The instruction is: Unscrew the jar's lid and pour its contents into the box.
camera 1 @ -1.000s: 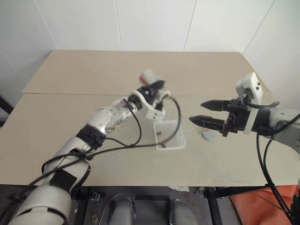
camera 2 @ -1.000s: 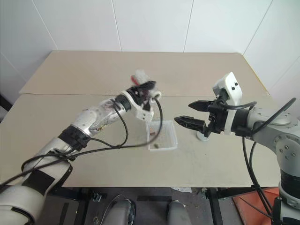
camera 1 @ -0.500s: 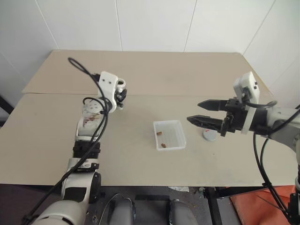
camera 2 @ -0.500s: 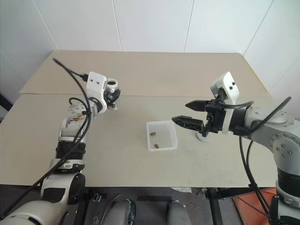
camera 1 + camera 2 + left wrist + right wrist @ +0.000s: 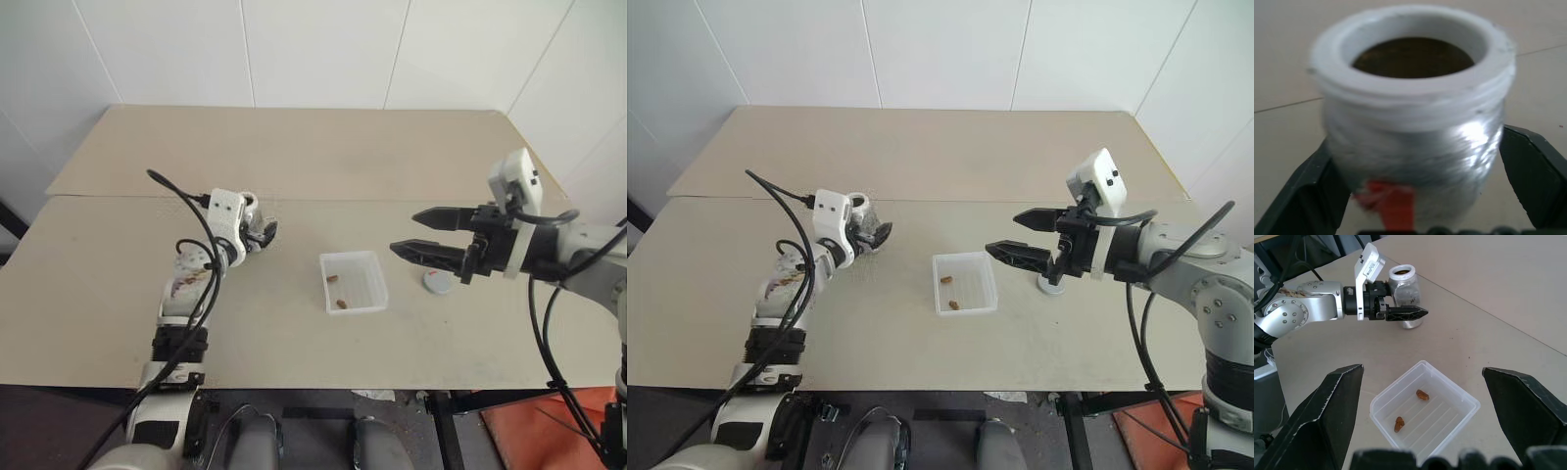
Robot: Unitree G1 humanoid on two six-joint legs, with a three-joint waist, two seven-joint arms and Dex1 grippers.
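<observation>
Since tipping over ribbed box, clear cylindrical jar upright.

A beige table — seam running across it — below white panelled wall.

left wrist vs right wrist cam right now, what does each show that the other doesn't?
Left wrist alone: the jar's open mouth close up, a dark bottom inside, and the red stripe low on its side.

Right wrist alone: the box with two brown pieces on its ribbed floor, and the right gripper spread wide around that scene.

Both: the jar upright on the table, lid off, between the left gripper fingers, which stand open beside it.
</observation>
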